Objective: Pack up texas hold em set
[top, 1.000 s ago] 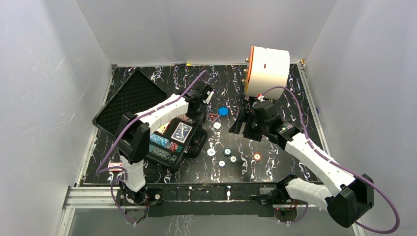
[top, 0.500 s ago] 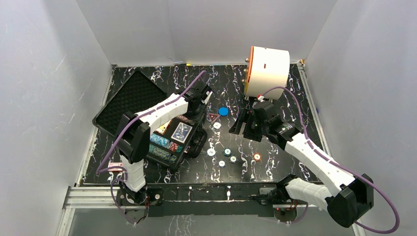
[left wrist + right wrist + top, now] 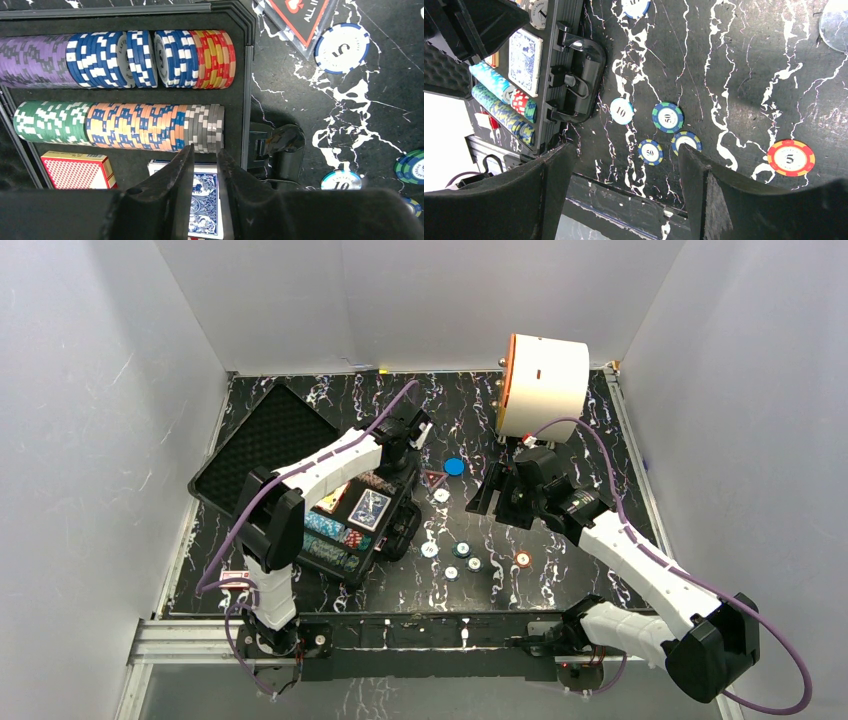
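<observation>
Packing is partly complete, by my estimate past halfway. The black case (image 3: 245,75) lies open left of centre in the top view, its lid (image 3: 265,440) laid flat toward the upper left. The base holds two stocked chip rows (image 3: 120,126) running across the upper half of my left wrist view, with the red deck (image 3: 77,170) at lower left and the blue deck (image 3: 525,54) beside it. The remaining items lie on the table (image 3: 460,410) to the right of the case. They are the triangular all-in marker (image 3: 300,15), a blue round button (image 3: 454,466) and a scatter of loose chips (image 3: 667,117) at centre of my right wrist view, with a red chip (image 3: 791,157) well apart near the right edge. The lid is not yet closed. My left gripper (image 3: 205,152) hangs over the blue deck at the end of the lower chip row, jaws parted only narrowly, nothing between them. My right gripper (image 3: 626,150) hovers above the loose chips, jaws spread wide, holding and touching nothing.
</observation>
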Controlling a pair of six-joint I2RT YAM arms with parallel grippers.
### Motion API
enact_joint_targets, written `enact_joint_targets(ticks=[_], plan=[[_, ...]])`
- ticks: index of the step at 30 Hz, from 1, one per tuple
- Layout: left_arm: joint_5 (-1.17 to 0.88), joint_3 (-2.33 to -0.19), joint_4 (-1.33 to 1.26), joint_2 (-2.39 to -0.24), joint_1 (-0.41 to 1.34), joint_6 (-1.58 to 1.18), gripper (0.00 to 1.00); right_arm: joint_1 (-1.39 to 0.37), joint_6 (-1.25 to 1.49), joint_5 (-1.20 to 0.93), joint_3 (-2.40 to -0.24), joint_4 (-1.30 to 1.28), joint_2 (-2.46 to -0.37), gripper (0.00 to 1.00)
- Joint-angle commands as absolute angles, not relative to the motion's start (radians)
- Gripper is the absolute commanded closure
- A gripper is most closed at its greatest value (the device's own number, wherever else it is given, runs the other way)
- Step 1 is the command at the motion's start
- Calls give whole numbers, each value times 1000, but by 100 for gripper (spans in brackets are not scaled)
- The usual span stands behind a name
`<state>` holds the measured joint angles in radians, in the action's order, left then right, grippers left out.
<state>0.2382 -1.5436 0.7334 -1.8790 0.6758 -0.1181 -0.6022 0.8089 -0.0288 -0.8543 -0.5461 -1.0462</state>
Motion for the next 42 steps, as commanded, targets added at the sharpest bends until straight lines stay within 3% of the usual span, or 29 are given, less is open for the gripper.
enact_joint_targets(ticks=[1,7,20,29,36,42], plan=[[194,-1544,718,-1832,664,-128,81,-601,810,-10,-851,-512,-1038,17],[159,-1516,682,-1853,651,-140,100,-601,810,-5,-847,-512,-1048,17],[167,-1528,679,-1853,645,-138,100,-601,797,7,-854,-518,-1066,17],[148,-1566,635,-1669,602,-211,74,-606,699,58,-945,-508,-1237,16],[148,-1260,441,-1324,582,-314,47,-670,683,186,-1107,-522,-1508,17],[150,-1034,358,-1072,579,-381,14,-688,662,250,-1275,-559,-1727,19]])
